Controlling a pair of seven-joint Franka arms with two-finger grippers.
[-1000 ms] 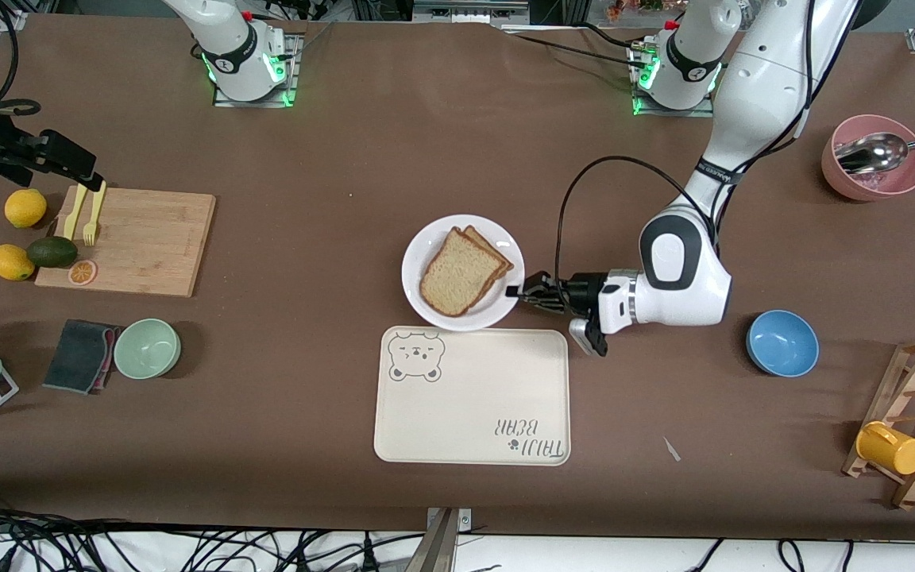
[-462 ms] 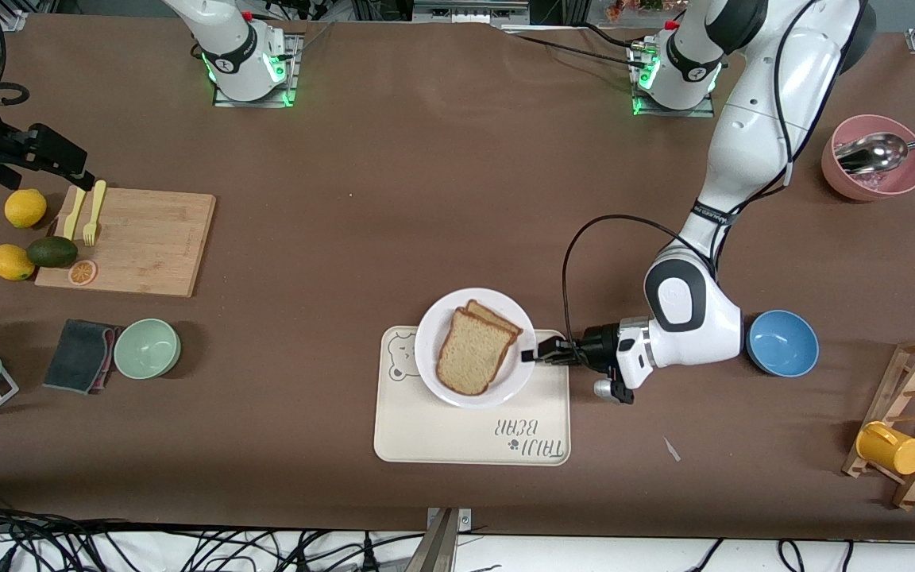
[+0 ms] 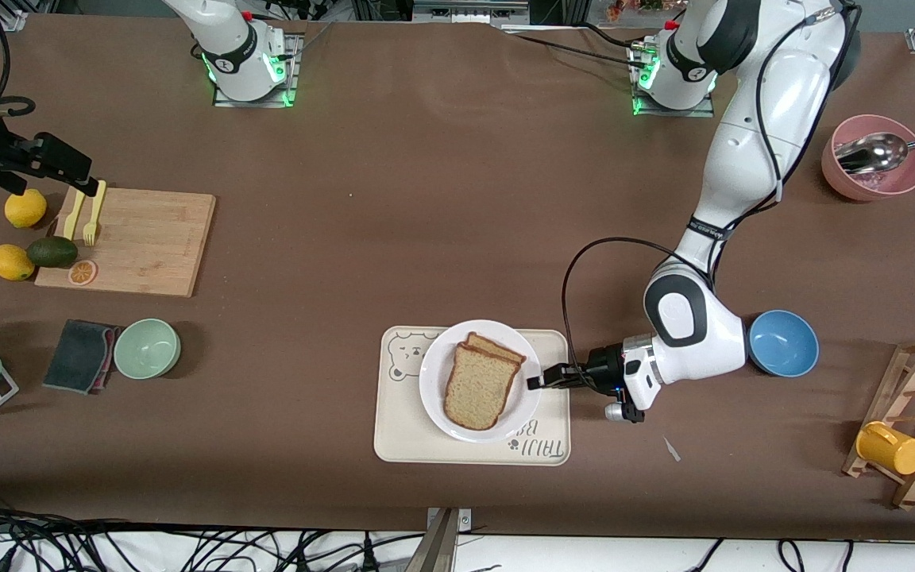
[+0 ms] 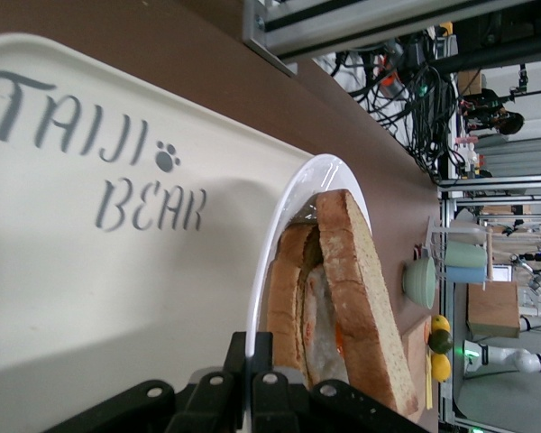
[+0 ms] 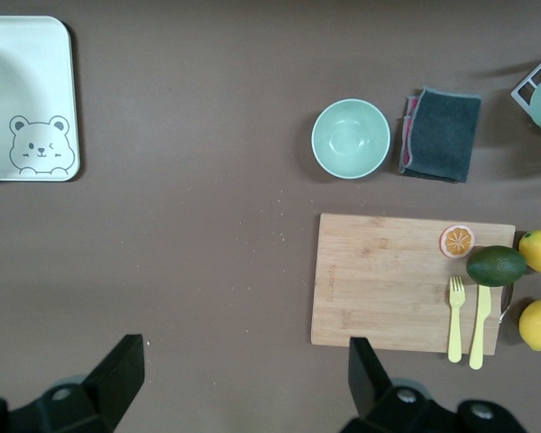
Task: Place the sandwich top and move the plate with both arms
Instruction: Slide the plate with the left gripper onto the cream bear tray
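Note:
The white plate [image 3: 435,372] is over the cream bear tray [image 3: 410,433], at the part of the tray nearer the robots. The sandwich top [image 3: 477,387], a light brown slice, lies on the plate over a darker slice. My left gripper [image 3: 535,383] is shut on the plate's rim at the left arm's side. In the left wrist view the fingers [image 4: 262,347] pinch the rim [image 4: 279,207], with the sandwich top [image 4: 365,298] and egg filling beside them. My right gripper [image 3: 80,179] is open and empty, high over the cutting board's end; the right wrist view [image 5: 245,352] shows its jaws wide apart.
A blue bowl [image 3: 781,342] sits close beside the left arm's elbow. A green bowl [image 3: 147,348], a grey cloth [image 3: 80,355] and a cutting board [image 3: 140,238] with a fork and a knife lie toward the right arm's end. A pink bowl with a spoon [image 3: 873,159] and a mug rack [image 3: 914,429] are at the left arm's end.
My left gripper has carried the plate with the sandwich toward the front camera, from the bare table to over the tray. The right gripper has barely moved.

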